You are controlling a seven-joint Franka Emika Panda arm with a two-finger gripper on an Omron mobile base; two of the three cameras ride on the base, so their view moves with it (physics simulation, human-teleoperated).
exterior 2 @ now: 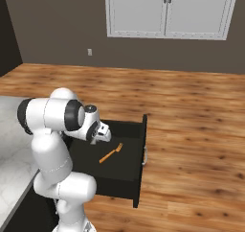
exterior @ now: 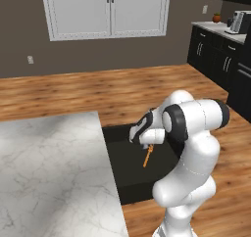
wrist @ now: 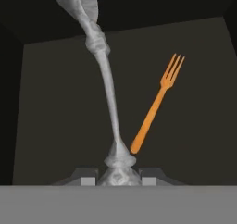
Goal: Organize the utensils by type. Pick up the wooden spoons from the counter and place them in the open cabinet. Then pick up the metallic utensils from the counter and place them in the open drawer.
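Note:
My gripper point(wrist: 118, 177) is shut on the handle end of a silver-grey metallic utensil point(wrist: 107, 86), which runs up and away from the finger tips. It hangs over the open drawer point(wrist: 55, 126), with its flat black inside. A bright orange fork point(wrist: 155, 105) lies on the drawer floor just right of the held piece. From the base, the gripper point(exterior: 142, 134) point(exterior 2: 103, 132) sits low above the drawer point(exterior: 131, 184) point(exterior 2: 125, 178), close over the orange fork point(exterior: 147, 155) point(exterior 2: 111, 153). The white marble counter point(exterior: 49, 172) point(exterior 2: 10, 152) lies beside the drawer.
The drawer's black front with a silver handle point(exterior 2: 145, 155) juts out over the wood floor point(exterior 2: 191, 130). Black base cabinets with a countertop point(exterior: 215, 33) stand at the far right. White panelled doors point(exterior: 108, 11) are set in the back wall.

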